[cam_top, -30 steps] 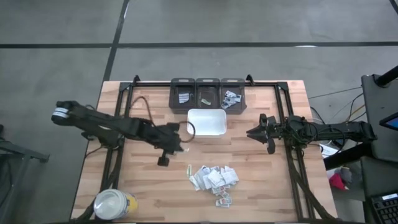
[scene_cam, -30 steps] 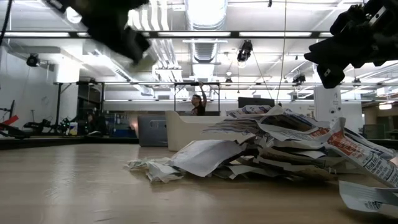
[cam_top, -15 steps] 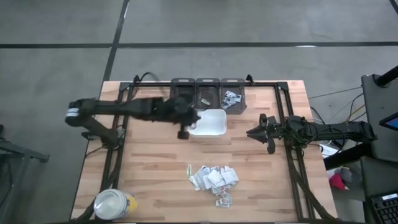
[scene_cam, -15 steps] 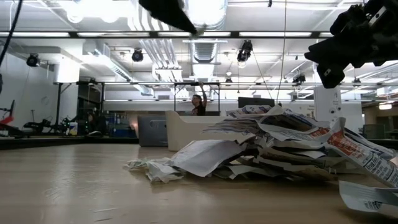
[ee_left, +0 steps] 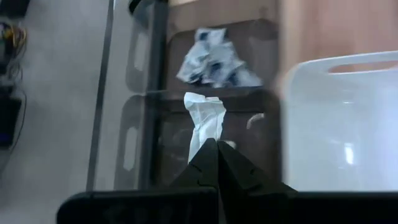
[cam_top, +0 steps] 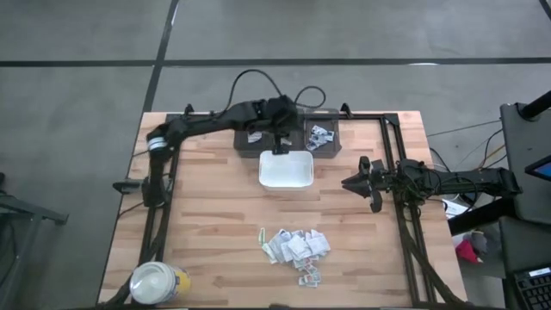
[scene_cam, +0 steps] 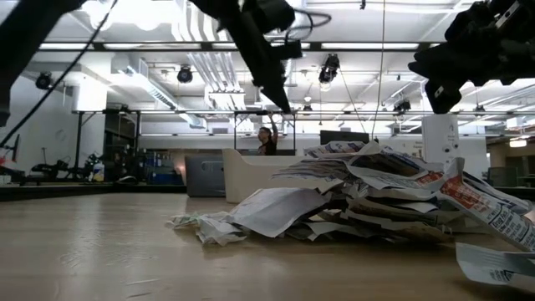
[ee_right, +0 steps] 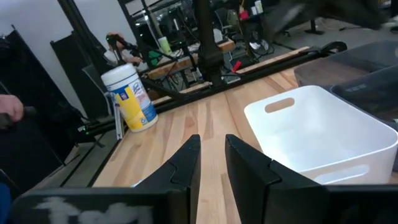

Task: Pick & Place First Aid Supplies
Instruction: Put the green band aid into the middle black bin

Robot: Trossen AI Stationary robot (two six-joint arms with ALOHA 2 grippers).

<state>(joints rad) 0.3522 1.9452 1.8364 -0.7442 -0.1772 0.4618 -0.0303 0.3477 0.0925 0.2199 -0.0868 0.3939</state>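
Left gripper (ee_left: 217, 163) hung over middle dark bin (cam_top: 287, 127) at table's far edge, fingers pinched tight on one white packet (ee_left: 204, 121). Rest of supplies lay heaped (cam_top: 297, 247) near table's front, well apart; a few already in neighbouring bin (ee_left: 214, 59). White tray (cam_top: 286, 170) stood just beside bins. Judged step: drop-off. Best to centre packet over bin, lower, then open fully so paper falls clear of wall. Right gripper (ee_right: 210, 163) waited at right, fingers slightly parted, holding nothing.
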